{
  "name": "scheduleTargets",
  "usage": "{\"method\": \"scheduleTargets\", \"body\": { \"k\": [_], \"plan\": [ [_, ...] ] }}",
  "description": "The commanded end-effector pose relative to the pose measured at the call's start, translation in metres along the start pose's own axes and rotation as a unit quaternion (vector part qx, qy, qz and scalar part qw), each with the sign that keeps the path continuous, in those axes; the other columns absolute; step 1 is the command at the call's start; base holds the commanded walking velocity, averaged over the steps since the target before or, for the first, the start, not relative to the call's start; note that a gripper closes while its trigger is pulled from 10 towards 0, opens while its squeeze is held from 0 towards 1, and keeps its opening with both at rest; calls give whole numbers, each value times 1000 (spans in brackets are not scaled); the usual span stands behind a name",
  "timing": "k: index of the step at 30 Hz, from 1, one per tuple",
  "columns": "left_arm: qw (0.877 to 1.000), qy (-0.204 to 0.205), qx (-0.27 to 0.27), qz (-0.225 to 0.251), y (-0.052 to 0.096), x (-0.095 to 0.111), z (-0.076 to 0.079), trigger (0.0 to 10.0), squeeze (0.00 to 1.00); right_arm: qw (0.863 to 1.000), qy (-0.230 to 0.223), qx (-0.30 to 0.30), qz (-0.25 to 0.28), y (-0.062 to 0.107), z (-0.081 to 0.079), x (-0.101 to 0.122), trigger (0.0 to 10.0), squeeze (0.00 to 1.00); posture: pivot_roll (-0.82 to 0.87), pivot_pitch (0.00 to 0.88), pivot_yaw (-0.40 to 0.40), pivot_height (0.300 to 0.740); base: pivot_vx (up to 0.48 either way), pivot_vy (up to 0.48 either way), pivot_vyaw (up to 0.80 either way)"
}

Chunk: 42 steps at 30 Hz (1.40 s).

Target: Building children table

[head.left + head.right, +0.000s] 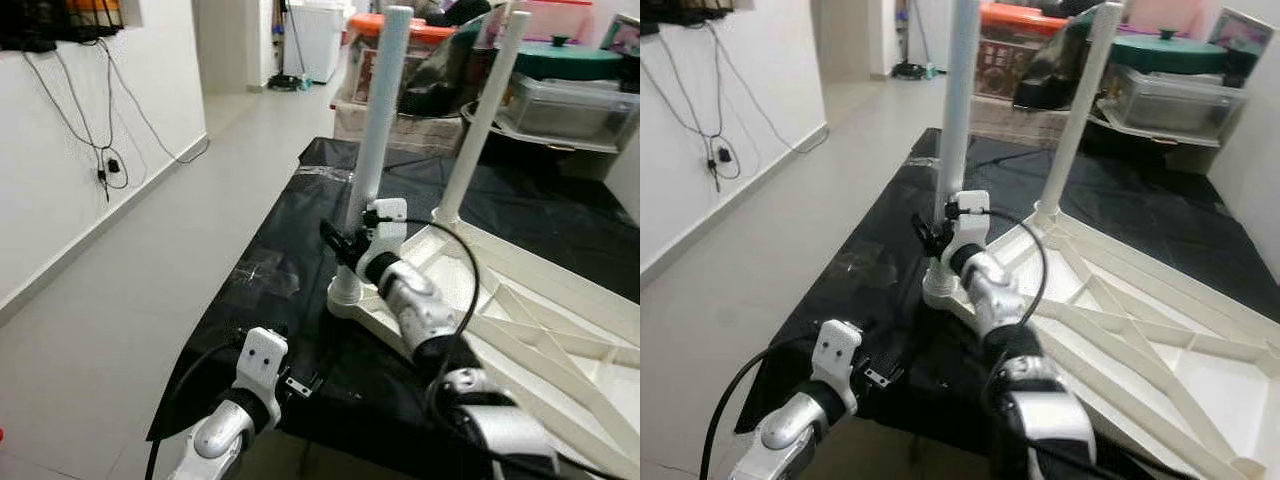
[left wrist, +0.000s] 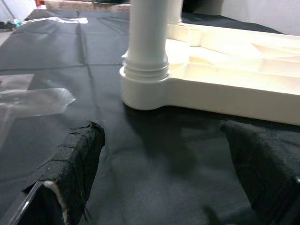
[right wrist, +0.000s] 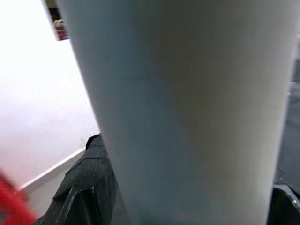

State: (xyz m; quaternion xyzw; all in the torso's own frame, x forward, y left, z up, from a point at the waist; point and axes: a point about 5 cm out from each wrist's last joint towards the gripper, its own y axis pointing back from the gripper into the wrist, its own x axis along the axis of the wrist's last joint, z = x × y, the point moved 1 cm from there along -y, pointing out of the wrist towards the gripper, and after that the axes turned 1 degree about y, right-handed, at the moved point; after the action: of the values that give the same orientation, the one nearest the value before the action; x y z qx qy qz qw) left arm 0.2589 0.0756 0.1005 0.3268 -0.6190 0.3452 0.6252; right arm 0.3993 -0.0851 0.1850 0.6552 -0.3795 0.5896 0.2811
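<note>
White table leg in right end effector

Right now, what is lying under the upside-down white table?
Under the white table lies a black sheet spread over a work table, with clear tape stuck on it. The right tool is at the near leg. The work table's top beneath the sheet cannot be seen.

You are seeing no readable text, no labels, brands, numbers or signs anywhere, print on the distant orange-lidded storage box showing too blurred and small for you to be making out.
</note>
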Motion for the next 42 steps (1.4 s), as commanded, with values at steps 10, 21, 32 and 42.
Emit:
{"method": "scheduleTargets", "body": {
  "k": [10,21,32,42],
  "plan": [
    [1000,0,3,-1,-1,-3,3,10000,0,915,33,387,-109,-11,-68,0,10000,0,173,0,-113,740,0,0,0],
    [1000,1,3,-1,0,-3,4,10000,0,909,41,404,-94,-16,-84,-1,0,0,176,0,-118,740,0,0,0],
    [1000,5,-1,-3,2,-4,4,10000,0,992,45,-103,-49,-22,-13,-7,0,0,143,0,-89,740,0,0,0],
    [1000,3,-2,-2,1,-3,2,10000,0,905,6,-423,37,22,23,-7,0,0,144,0,-87,740,0,0,0]
  ]
}}
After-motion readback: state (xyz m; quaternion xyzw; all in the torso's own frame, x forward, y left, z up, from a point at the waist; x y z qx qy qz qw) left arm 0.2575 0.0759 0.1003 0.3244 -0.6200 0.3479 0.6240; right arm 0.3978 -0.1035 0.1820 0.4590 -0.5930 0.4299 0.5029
